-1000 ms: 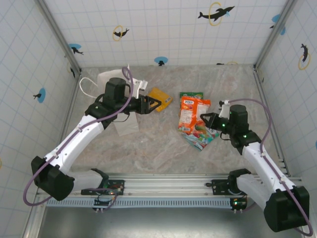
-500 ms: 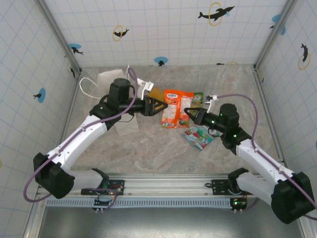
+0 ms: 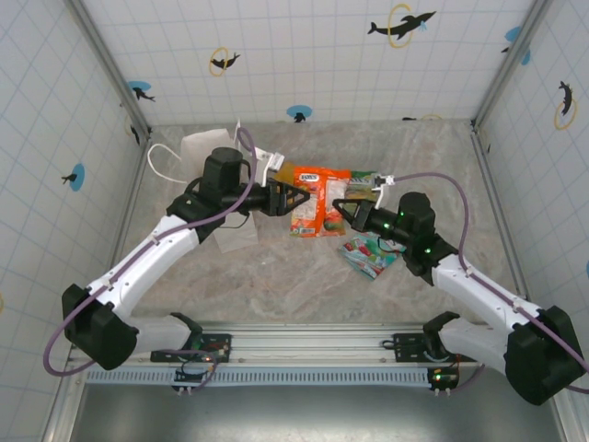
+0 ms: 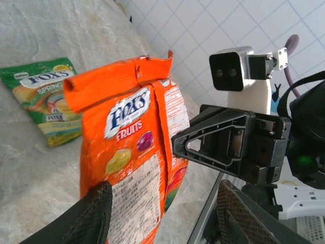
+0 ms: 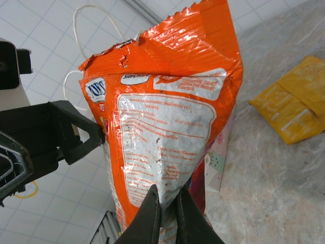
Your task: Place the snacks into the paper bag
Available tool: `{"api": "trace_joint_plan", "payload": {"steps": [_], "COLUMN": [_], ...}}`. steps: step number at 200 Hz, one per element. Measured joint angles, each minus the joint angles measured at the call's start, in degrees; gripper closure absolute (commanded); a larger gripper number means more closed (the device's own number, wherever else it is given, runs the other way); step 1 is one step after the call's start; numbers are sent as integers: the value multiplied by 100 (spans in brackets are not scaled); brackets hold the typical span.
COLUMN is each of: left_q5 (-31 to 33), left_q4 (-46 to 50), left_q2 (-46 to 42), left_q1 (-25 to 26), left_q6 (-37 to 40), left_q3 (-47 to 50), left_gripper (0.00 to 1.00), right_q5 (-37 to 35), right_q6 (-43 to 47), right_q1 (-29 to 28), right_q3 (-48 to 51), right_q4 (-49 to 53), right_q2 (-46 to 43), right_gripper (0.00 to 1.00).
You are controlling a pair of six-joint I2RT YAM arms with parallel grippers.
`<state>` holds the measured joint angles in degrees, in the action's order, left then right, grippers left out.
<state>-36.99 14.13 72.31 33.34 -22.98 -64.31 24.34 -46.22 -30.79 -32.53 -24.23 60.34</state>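
Pinching orange pkt (image 5: 172,127) w/ R end effector (image 5: 167,204), L end effector (image 4: 165,211) gaping.

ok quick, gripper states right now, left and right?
Left gripper: open, with the orange Fox's Fruits packet hanging between its jaws, not clamped.
Right gripper: shut on the orange Fox's Fruits packet.

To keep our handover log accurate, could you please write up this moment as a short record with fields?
held item: orange glossy Fox's Fruits snack packet, lifted off the table
right fingers: shut on the packet's side
left fingers: open, tips close to the packet
lying on grey marbled table: green Fox's packet, yellow packet, multicoloured packet
bag: white paper bag with loop handles, far left, beside the left arm
status: held packet not yet in the bag
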Motion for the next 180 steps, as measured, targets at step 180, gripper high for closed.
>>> {"api": "trace_joint_plan", "payload": {"steps": [180], "left_q5": [-289], "left_q4": [-612], "left_q2": [-74], "left_q1": [48], "left_q6": [-328], "left_q3": [376], "left_gripper": [65], "right_q5": [31], "right_q6": [-474], "right_q1": [-37], "right_q3": [0], "right_q4": [-964], "right_q2": [17], "right_gripper": [100]}}
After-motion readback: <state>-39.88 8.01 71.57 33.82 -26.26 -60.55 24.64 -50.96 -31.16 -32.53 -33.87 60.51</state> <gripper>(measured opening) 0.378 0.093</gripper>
